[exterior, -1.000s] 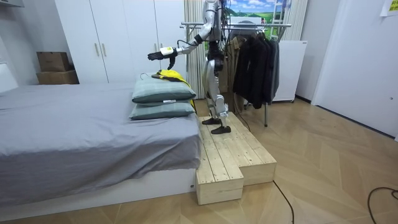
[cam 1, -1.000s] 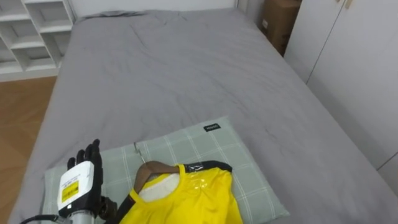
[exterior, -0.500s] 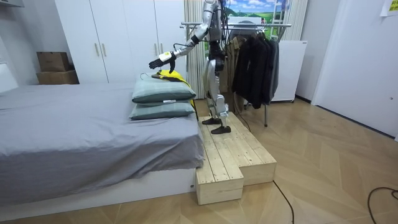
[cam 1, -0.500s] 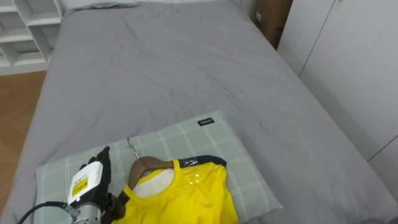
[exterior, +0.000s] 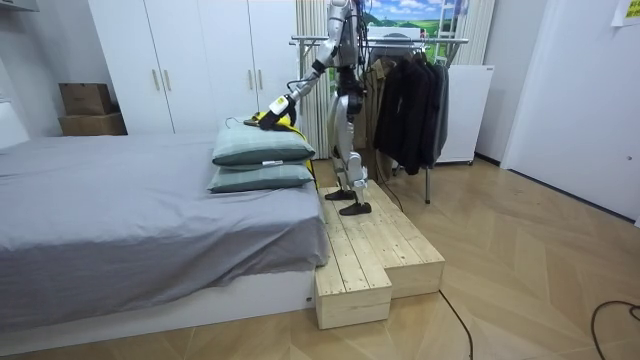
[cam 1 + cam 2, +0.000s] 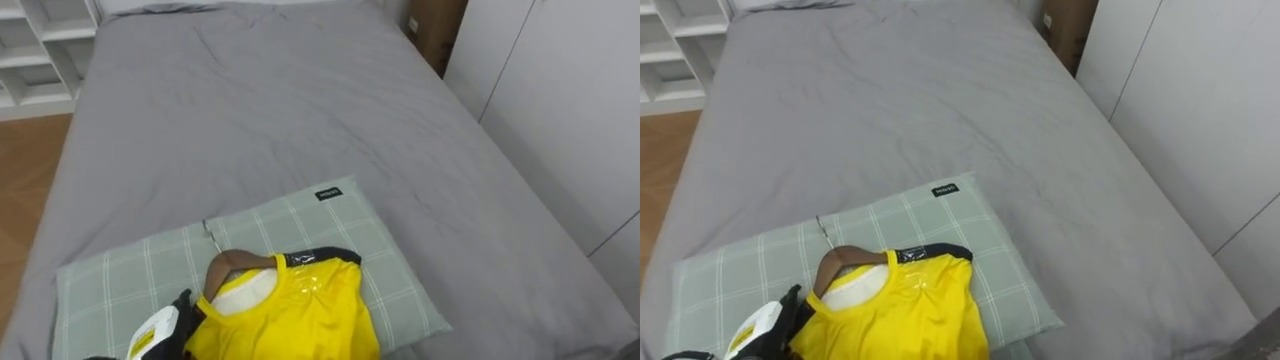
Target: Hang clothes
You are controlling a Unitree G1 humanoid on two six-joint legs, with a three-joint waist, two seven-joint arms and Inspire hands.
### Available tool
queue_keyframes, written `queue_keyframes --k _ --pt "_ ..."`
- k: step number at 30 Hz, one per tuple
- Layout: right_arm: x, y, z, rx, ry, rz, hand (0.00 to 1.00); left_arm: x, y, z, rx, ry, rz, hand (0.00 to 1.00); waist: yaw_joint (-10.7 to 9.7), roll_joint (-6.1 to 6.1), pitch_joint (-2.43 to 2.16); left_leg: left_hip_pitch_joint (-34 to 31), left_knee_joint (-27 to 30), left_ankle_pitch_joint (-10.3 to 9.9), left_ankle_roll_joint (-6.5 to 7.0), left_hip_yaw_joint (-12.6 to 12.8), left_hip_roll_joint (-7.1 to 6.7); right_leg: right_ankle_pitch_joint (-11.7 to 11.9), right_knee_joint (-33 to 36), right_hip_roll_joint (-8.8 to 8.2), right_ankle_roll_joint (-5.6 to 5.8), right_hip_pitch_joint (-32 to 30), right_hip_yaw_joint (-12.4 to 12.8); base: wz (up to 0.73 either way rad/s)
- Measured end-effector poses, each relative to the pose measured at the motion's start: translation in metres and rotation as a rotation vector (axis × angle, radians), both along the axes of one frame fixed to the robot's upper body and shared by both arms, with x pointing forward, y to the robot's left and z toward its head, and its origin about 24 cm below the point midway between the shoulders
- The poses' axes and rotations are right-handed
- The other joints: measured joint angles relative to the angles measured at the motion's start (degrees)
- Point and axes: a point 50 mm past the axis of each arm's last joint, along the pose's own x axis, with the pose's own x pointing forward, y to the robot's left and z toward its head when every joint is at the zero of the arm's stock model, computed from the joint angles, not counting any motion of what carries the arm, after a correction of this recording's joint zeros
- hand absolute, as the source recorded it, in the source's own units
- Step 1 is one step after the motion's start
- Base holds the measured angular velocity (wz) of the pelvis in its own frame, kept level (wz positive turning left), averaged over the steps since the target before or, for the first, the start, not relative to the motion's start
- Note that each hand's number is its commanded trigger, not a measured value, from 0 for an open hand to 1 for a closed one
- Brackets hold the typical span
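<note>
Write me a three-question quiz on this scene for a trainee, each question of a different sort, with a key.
1. True or false: the yellow shirt lies on the checked pillow, with a wooden hanger in its neck.
2. Where is the left hand?
A. At the shirt's left edge, below the hanger
B. Flat on the grey sheet beyond the pillow
C. On a wardrobe door
3. Fill in: in the room view, the clothes rack with dark clothes stands ___ the robot.

Key: 1 true; 2 A; 3 behind.
</note>
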Motion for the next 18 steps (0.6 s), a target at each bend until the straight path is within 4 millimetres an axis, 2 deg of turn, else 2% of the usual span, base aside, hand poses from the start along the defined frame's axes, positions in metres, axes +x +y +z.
queue_keyframes --k 4,13,15,17,18 --pt "0.006 0.001 0.001 -0.005 -0.006 0.022 0.00 -0.003 0.005 -0.002 -0.012 0.012 0.040 0.00 -0.3 -0.86 0.38 -1.8 1.5 0.0 0.01 0.0 -0.10 0.0 0.6 -0.16 -0.03 -1.5 0.0 0.00" --pt "0.024 0.003 0.004 -0.050 -0.038 0.056 0.00 0.016 0.004 0.009 0.004 -0.026 0.049 0.00 -0.4 -1.07 0.44 -6.9 4.0 0.2 0.19 0.1 -0.09 0.8 2.2 -0.71 -0.42 -6.2 0.0 0.00" --pt "0.031 0.004 0.005 -0.057 -0.049 0.080 0.00 0.019 0.004 0.011 0.008 -0.038 0.050 0.00 -0.5 -0.96 0.63 -8.0 4.7 0.2 0.19 0.1 -0.09 0.9 2.8 -0.75 -0.47 -7.1 0.0 0.00" --pt "0.038 0.008 0.006 -0.055 -0.063 0.096 0.00 0.021 0.006 0.012 0.019 -0.034 0.060 0.00 -0.4 -1.04 1.05 -8.4 5.2 0.2 0.19 0.2 -0.04 0.9 3.4 -0.89 -0.54 -7.7 0.1 0.00" --pt "0.039 0.009 0.006 -0.054 -0.066 0.098 0.00 0.021 0.006 0.012 0.019 -0.033 0.063 0.00 -0.4 -1.06 1.08 -8.6 5.3 0.2 0.18 0.2 -0.03 0.9 3.6 -0.90 -0.55 -7.9 0.1 0.00"
